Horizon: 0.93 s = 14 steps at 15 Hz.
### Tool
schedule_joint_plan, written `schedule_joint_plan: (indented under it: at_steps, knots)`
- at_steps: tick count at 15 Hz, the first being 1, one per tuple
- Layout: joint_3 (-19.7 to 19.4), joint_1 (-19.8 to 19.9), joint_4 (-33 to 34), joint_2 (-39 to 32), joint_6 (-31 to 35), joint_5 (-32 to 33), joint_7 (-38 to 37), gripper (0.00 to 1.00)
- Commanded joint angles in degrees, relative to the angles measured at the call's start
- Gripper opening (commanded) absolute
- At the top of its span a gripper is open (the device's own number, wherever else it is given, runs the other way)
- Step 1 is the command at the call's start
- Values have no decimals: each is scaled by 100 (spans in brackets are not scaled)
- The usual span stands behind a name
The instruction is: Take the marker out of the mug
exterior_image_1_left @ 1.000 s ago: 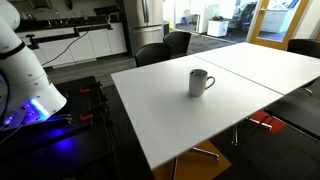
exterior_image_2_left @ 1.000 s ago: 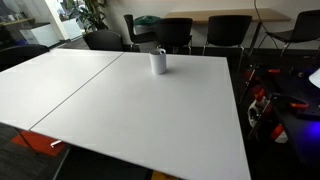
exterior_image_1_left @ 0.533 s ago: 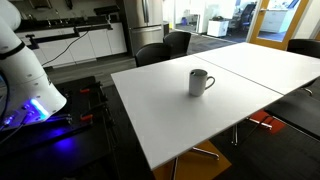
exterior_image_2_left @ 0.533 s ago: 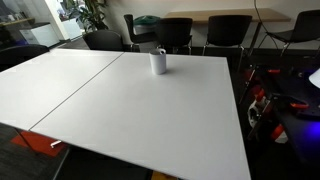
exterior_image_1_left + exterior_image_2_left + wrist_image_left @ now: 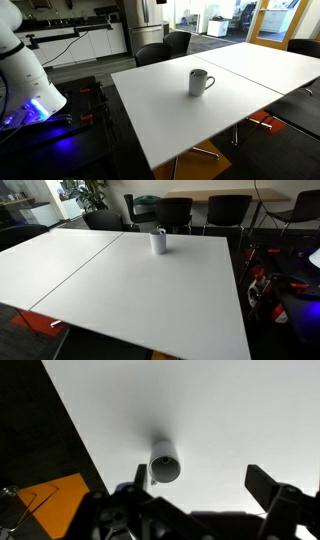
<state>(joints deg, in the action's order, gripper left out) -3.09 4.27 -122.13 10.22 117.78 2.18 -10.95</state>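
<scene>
The light grey-white mug (image 5: 200,82) stands upright on the white table (image 5: 170,120), with its handle to one side. It also shows in an exterior view (image 5: 158,241) near the table's far edge. In the wrist view I look down from high above into the mug (image 5: 165,463). A small dark spot (image 5: 165,460) inside its mouth looks like the marker's end; a dark end also shows at the mug's rim in an exterior view. My gripper (image 5: 200,485) is open and empty, its fingers spread wide, well above the mug. The gripper just shows at the top edge of one exterior view.
The robot's white base (image 5: 22,70) stands beside the table's edge. Dark chairs (image 5: 165,47) (image 5: 175,213) stand along the far side. A second white table (image 5: 270,60) adjoins. An orange patch of floor (image 5: 45,500) lies past the table edge.
</scene>
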Motion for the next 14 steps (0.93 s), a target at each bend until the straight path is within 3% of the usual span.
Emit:
schedule_joint_plan:
  at_steps: [1,11,14]
  knots:
    - [-115,109,39,-333,356,36,89,100]
    - [-359,223,34,-1317,1141,-246,476,100]
    - [-325,183,-14,-1272,994,-96,281,100]
